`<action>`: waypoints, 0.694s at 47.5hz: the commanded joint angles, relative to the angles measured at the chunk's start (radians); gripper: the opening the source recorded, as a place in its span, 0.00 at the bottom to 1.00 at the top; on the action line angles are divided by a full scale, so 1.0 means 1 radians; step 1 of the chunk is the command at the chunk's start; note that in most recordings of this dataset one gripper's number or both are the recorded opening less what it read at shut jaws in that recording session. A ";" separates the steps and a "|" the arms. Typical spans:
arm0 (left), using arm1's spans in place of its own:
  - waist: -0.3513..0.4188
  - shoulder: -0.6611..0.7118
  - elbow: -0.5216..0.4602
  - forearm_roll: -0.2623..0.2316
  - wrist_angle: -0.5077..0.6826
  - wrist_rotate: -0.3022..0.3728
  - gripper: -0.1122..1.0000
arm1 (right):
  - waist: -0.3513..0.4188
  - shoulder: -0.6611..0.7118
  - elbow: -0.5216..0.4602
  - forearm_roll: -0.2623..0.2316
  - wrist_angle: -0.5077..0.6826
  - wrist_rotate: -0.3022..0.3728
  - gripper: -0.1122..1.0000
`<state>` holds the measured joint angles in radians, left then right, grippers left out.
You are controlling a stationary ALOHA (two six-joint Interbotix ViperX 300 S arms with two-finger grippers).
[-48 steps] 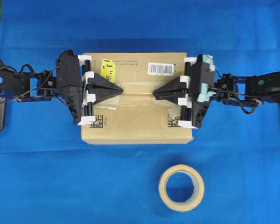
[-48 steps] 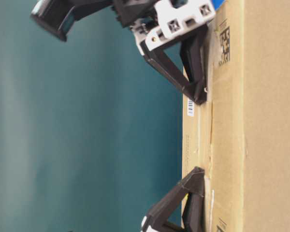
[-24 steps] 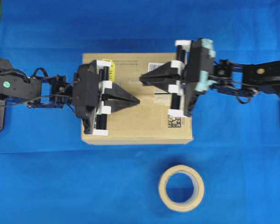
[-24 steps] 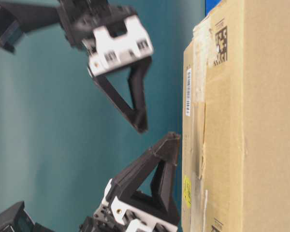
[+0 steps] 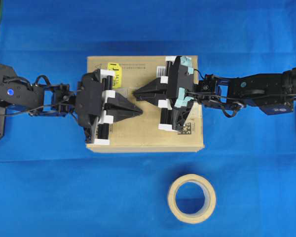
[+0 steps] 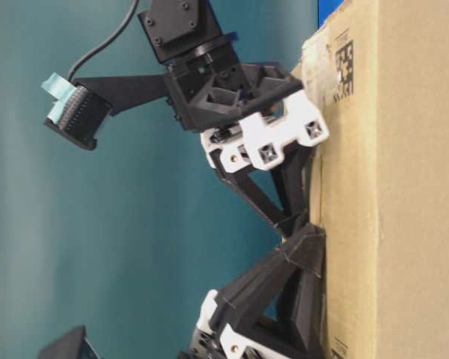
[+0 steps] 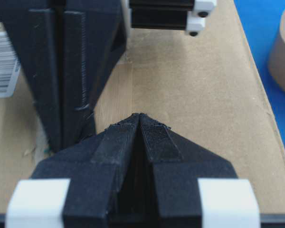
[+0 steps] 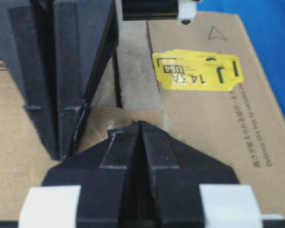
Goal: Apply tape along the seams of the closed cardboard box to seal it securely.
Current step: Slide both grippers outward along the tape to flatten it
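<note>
Both my closed, empty fingers, left (image 5: 138, 111) and right (image 5: 136, 92), have met mid-box (image 5: 145, 140), pressing the tape (image 8: 126, 118) over the seam (image 8: 118, 90).

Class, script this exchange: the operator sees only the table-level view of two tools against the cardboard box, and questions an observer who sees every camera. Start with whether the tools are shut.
Operator: Are both tools shut?
Observer: Yes. The wrist views show the left tool and the right tool each with fingers pressed together.
Operator: Is any tape under them?
Observer: The right wrist view shows the tape lying flat on the cardboard box at the right tool's tip.
Operator: Is a roll about?
Observer: Overhead, the tape roll lies on the blue cloth, apart from the box.
</note>
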<state>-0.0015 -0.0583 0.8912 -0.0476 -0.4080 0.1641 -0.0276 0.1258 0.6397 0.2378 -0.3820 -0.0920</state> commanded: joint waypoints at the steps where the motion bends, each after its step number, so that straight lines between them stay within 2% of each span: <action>1: 0.012 -0.003 0.015 -0.003 -0.012 -0.005 0.10 | 0.031 -0.008 0.008 0.025 -0.006 0.002 0.09; 14: 0.021 -0.002 0.071 -0.005 -0.067 -0.051 0.10 | 0.107 -0.012 0.081 0.135 -0.025 0.002 0.09; 33: 0.023 0.034 0.135 -0.003 -0.067 -0.166 0.10 | 0.176 -0.069 0.195 0.229 -0.040 0.002 0.09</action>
<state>0.0138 -0.0476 0.9848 -0.0491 -0.4863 0.0199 0.1043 0.0614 0.7961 0.4541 -0.4310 -0.0920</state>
